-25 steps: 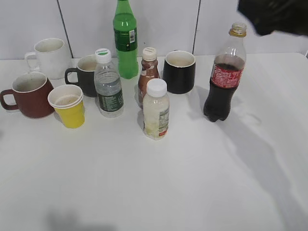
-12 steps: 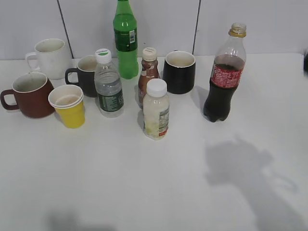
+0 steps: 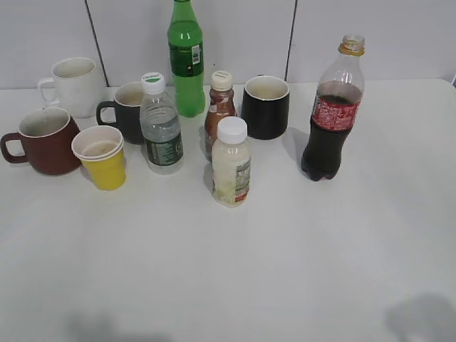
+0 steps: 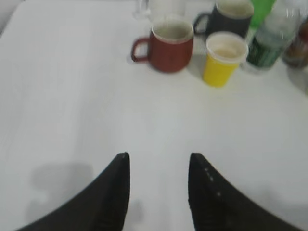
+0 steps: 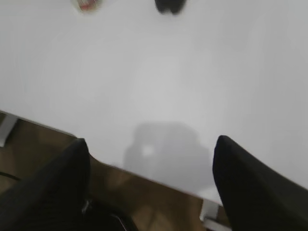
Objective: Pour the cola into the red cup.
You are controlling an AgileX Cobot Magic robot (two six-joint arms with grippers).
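The cola [image 3: 329,117], a tall clear bottle with a red label and no cap, stands upright at the right of the table. Its dark base shows at the top edge of the right wrist view [image 5: 169,5]. The red cup [image 3: 46,140] stands at the far left with its handle to the left; it also shows in the left wrist view [image 4: 171,44]. My left gripper [image 4: 159,156] is open and empty over bare table, well short of the red cup. My right gripper [image 5: 150,140] is open and empty above the table's front edge. Neither gripper shows in the exterior view.
A yellow paper cup [image 3: 103,157], white mug [image 3: 75,85], grey mug [image 3: 128,110], water bottle [image 3: 160,125], green bottle [image 3: 187,60], brown sauce bottle [image 3: 219,110], white-capped bottle [image 3: 231,164] and black mug [image 3: 266,105] stand between cup and cola. Brown floor [image 5: 144,192] lies beyond the table edge.
The right arm, dark at the top right above the cola a second ago, has left the exterior view. Its shadow has slid to the table's lower right corner. Nothing on the table moved.
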